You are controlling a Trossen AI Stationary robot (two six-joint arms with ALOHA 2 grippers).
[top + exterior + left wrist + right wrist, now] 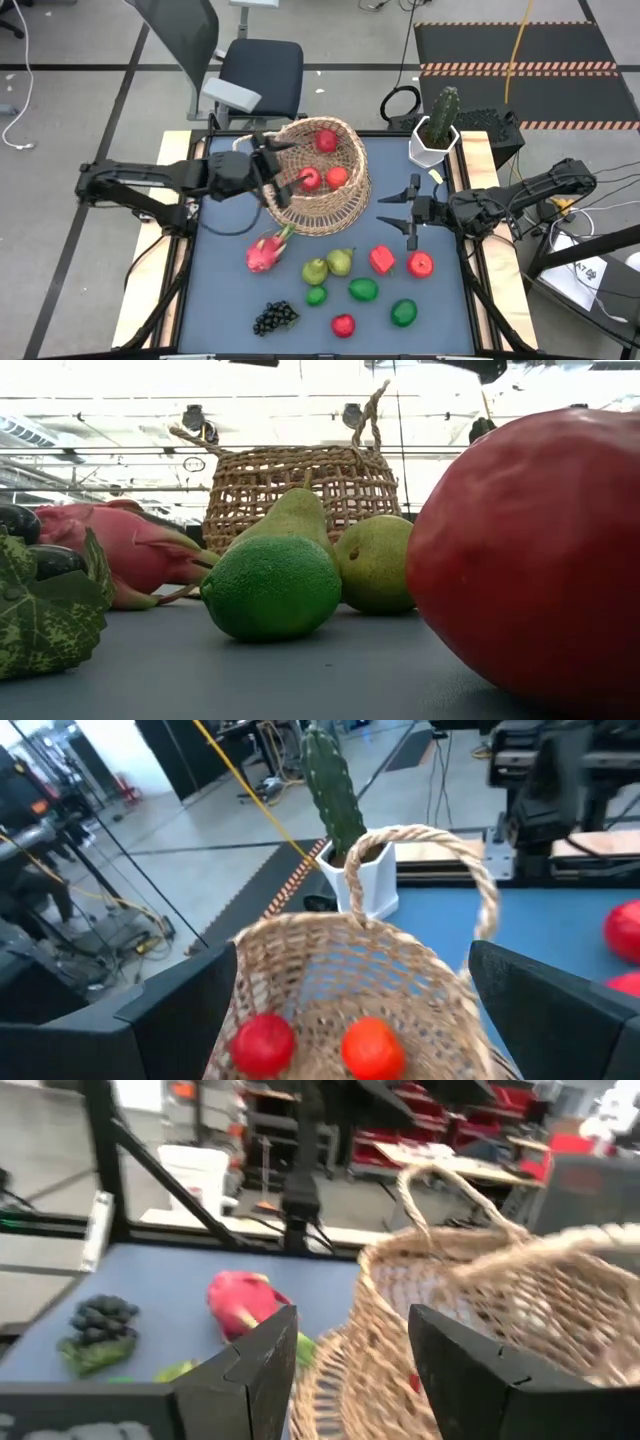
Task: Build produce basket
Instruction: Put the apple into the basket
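Basket (pixel 325 180): woven wicker, at the far middle of the table, its mouth facing up to the overhead camera, three red fruits (pixel 311 179) showing inside.
Left gripper (pixel 277 168): reaching in from the left, right at the basket's left rim, fingers spread to full stretch; from its wrist camera the two dark fingers (pixel 170 1020) frame the basket's open mouth and nothing sits between them. Whether a finger touches the weave, can't tell.
Dragon fruit (pixel 265 251): pink, on the mat just in front of the basket's left side.
Grape bunch (pixel 275 317): dark, at the near edge, left of centre.
Pears (pixel 328 265): two green ones side by side, middle of the mat; the low camera has them standing in front of the basket.
Limes and green rounds (pixel 363 289): scattered across the near middle, a red round (pixel 343 325) among them.
Red fruits on the mat (pixel 382 260): two of them, right of the pears, in front of the right gripper.
Right gripper (pixel 400 211): hanging just right of the basket, fingers partly apart, gripping nothing, pointing towards the basket wall.
Cactus pot (pixel 434 146): white, at the far right corner, behind that gripper.
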